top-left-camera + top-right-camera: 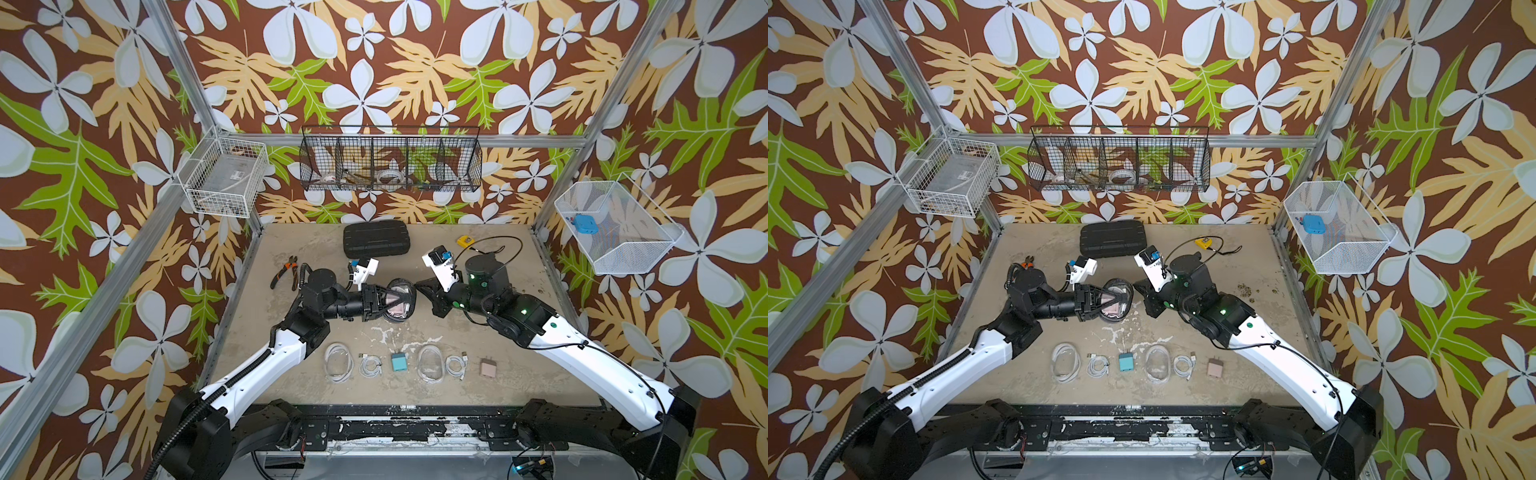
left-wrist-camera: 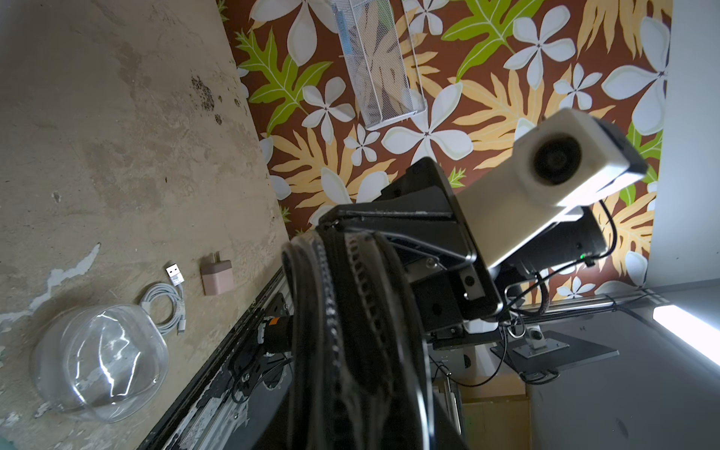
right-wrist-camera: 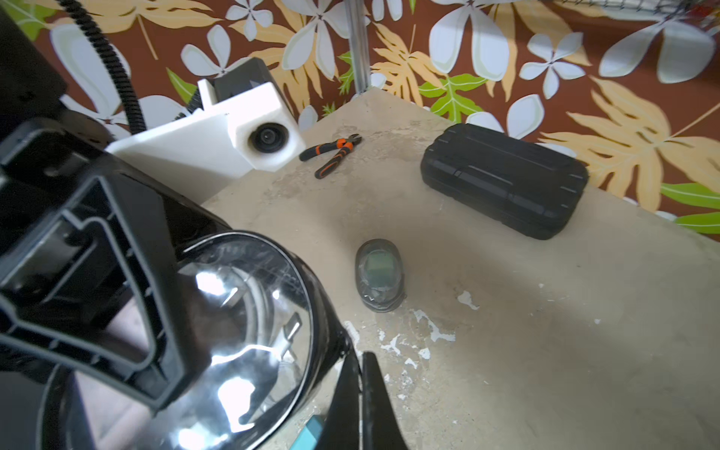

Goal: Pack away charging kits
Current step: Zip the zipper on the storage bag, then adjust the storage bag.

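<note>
My left gripper (image 1: 394, 300) is shut on a black-rimmed oval case (image 1: 405, 291) with a clear lid, held off the table at mid-table. A white cable and a pink plug show through the lid (image 3: 241, 311). My right gripper (image 3: 360, 364) is shut, its tips against that case's rim (image 2: 350, 331); whether they pinch anything I cannot tell. A closed oval case (image 3: 380, 274) with a teal plug inside lies beyond. Along the front lie two clear cases (image 1: 338, 361) (image 1: 430, 363), two coiled cables (image 1: 370, 366) (image 1: 456, 366), a teal plug (image 1: 399, 362) and a pink plug (image 1: 487, 368).
A large black ribbed case (image 1: 376, 241) lies at the back, pliers (image 1: 284, 272) at the back left and a yellow gadget (image 1: 464, 241) at the back right. Wire baskets hang on the walls: black (image 1: 390, 160), white (image 1: 222, 183), and white (image 1: 623, 245) holding a blue block (image 1: 585, 224).
</note>
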You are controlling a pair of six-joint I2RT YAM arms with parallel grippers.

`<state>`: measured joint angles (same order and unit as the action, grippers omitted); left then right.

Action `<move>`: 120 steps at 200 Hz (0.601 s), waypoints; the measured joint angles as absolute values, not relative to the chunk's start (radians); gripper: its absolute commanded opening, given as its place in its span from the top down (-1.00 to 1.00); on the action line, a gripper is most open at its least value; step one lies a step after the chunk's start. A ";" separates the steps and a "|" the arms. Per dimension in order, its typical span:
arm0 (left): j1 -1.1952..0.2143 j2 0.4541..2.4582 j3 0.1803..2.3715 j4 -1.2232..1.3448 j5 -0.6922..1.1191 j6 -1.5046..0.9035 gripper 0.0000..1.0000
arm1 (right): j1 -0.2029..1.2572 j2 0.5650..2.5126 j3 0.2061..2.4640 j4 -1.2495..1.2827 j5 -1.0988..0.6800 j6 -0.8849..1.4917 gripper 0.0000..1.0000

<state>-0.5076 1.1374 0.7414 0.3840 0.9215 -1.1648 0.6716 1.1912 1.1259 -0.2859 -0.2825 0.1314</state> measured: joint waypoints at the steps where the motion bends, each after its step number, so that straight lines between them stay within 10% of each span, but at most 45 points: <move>1: -0.508 1.137 0.742 0.377 0.928 -1.157 1.00 | 0.670 1.191 1.127 -0.286 -0.283 0.131 0.96; 31: -0.515 1.151 0.846 0.117 1.029 -0.882 1.00 | 0.588 1.199 1.259 -0.353 -0.324 0.125 0.08; 63: -0.526 1.196 0.912 -0.062 1.031 -0.622 0.97 | 0.537 1.217 1.345 -0.451 -0.523 0.122 -0.37; 120: -0.580 1.273 1.074 -0.276 1.054 -0.297 0.88 | 0.536 1.287 1.325 -0.530 -0.812 0.131 -0.40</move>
<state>-0.5800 1.2728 1.0737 -0.2764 1.0538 -0.2966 0.5362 1.2873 1.3247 -0.5297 -0.8116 0.1310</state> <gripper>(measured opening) 0.319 0.712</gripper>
